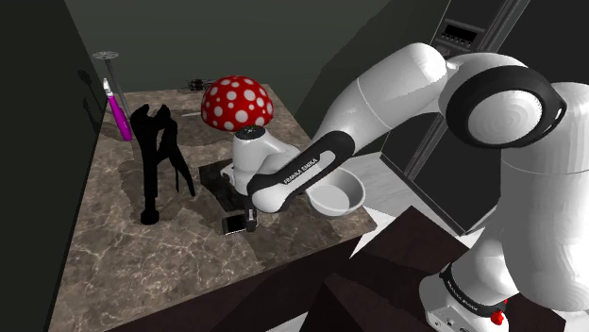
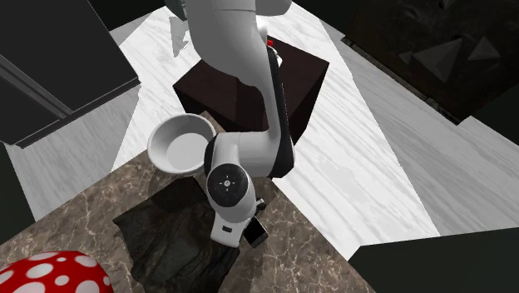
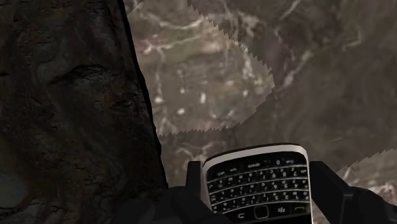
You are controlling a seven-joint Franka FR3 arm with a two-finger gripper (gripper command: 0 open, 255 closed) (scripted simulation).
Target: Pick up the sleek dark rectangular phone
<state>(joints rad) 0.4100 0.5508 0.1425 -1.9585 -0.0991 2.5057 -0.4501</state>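
One phone [image 3: 257, 184], dark, with rows of tiny keys and a shiny rim. Sits right between the two black fingers [image 3: 331, 188], one pressed on each side. Jaws closed in just as wide as the phone and gripping it. Seen low over the table [image 1: 123, 264] in the shoulder view, near the edge closest to the stand [image 1: 378, 273]. Hard to tell if the phone [image 1: 231, 224] touches the table or not.

One flat dark mat [image 1: 212, 179] in the middle of the table, just beside the phone. One red mushroom [image 1: 236, 102] with white dots near the far edge. One white bowl [image 1: 337, 195] at the corner on the stand's side. One black twisty figure [image 1: 156, 156] standing up near the wall-side edge. One pink tube [image 1: 120, 113] leaning at the far corner by the wall.

One white arm [image 1: 396, 85] with dark joints, bending down from the stand to the phone.

Brown table top with pale wiggly lines, like stone. White floor [image 1: 396, 184] with grey streaks past the table's edge. Dark walls [image 1: 236, 38] all around. Dark brown box for the stand, sitting on the floor.
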